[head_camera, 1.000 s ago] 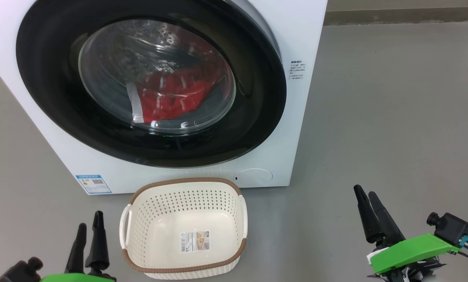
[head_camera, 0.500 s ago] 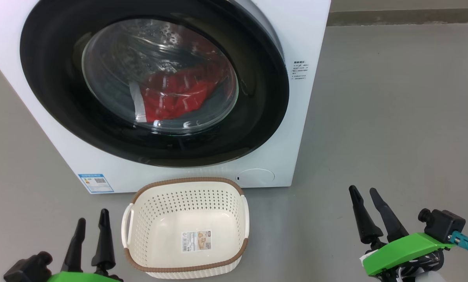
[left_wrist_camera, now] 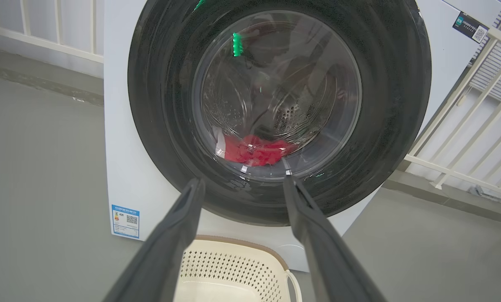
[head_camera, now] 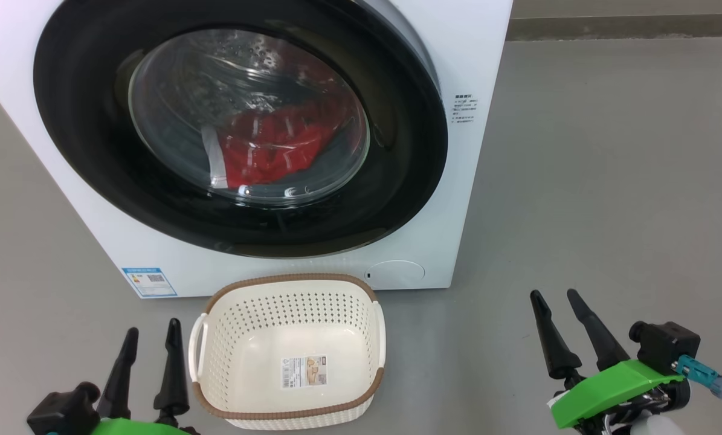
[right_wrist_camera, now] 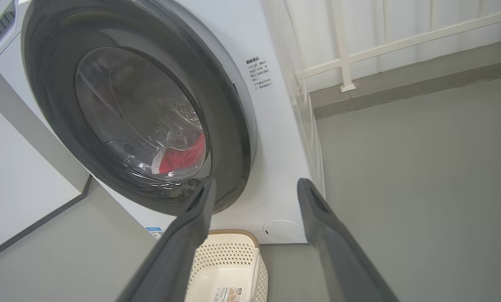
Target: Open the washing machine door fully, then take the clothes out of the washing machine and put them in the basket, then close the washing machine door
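Note:
The white washing machine (head_camera: pixel 475 48) stands ahead with its round black-rimmed door (head_camera: pixel 397 181) lying against its front. Red clothes (head_camera: pixel 264 151) with a white band show through the glass, and again behind the window in the left wrist view (left_wrist_camera: pixel 254 151) and the right wrist view (right_wrist_camera: pixel 183 157). The cream basket (head_camera: pixel 288 308) sits empty on the floor before the machine. My left gripper (head_camera: pixel 152 338) is open at the basket's left, well short of the door. My right gripper (head_camera: pixel 557 299) is open too, over bare floor off to the right of the basket.
Grey floor (head_camera: pixel 608 181) spreads wide to the right of the machine. A white railing (right_wrist_camera: pixel 380 46) runs behind it, and a white wall panel (right_wrist_camera: pixel 15 167) stands on its other side. A small round cover (head_camera: pixel 394 273) sits low on the machine's front.
The left gripper has shifted right, closer to the basket. The right gripper has slid slightly left. The head camera has turned a touch.

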Controlling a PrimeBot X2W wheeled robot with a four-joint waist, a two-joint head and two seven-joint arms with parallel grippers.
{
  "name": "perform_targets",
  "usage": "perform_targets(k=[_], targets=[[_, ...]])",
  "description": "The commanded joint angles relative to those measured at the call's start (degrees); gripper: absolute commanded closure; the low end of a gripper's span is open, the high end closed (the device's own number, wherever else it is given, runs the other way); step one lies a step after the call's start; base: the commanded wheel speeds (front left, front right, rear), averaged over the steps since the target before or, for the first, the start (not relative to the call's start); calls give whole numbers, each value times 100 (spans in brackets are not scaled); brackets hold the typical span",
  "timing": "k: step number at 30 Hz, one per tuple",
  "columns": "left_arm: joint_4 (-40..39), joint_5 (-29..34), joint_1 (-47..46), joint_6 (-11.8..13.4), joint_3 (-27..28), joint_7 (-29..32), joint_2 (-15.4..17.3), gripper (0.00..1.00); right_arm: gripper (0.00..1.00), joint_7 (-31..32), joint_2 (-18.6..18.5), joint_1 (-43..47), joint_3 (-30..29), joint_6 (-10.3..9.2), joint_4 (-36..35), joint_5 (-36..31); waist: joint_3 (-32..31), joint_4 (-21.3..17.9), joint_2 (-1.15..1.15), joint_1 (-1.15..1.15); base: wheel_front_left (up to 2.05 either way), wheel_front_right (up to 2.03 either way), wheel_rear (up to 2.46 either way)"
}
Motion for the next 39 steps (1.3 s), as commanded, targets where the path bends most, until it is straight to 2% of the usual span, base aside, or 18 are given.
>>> perform_targets(k=[1,23,39], targets=[[-175,255,-217,-34,123,-115,99,0,0,-109,-11,-291,126,-5,-138,-248,-1,5,0,0,0,0,0],[-181,1675,-233,26,64,-469,126,0,0,-457,-124,-408,423,-6,-134,-1566,-19,34,0,0,0,0,0],[-138,1616,-241,20,93,-469,126,0,0,-457,-101,-402,353,-6,-117,-1547,-15,16,0,0,0,0,0]])
